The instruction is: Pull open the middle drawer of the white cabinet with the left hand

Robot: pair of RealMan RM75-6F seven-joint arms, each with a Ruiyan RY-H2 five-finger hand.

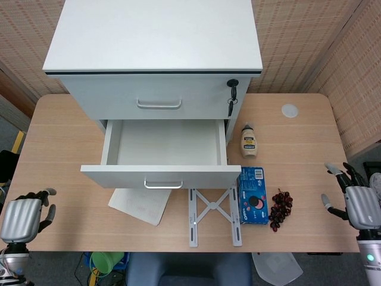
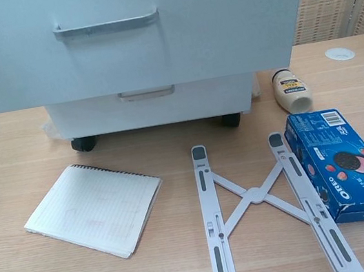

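Both metallic hands, left hand (image 1: 21, 218) and right hand (image 1: 361, 206), spread fingers beside the boxy open middle drawer (image 1: 162, 156).

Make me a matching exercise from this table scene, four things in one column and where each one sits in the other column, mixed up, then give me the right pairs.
Things:
1. middle drawer
2. notebook
3. Oreo box
4. left robot hand

Places or states:
A. lying flat between the metal stand and the grapes
B. at the table's near left corner, holding nothing
C. pulled out of the white cabinet, nothing inside
D. on the table left of the metal stand, partly under the drawer front in the head view

Pairs: 1-C, 2-D, 3-A, 4-B
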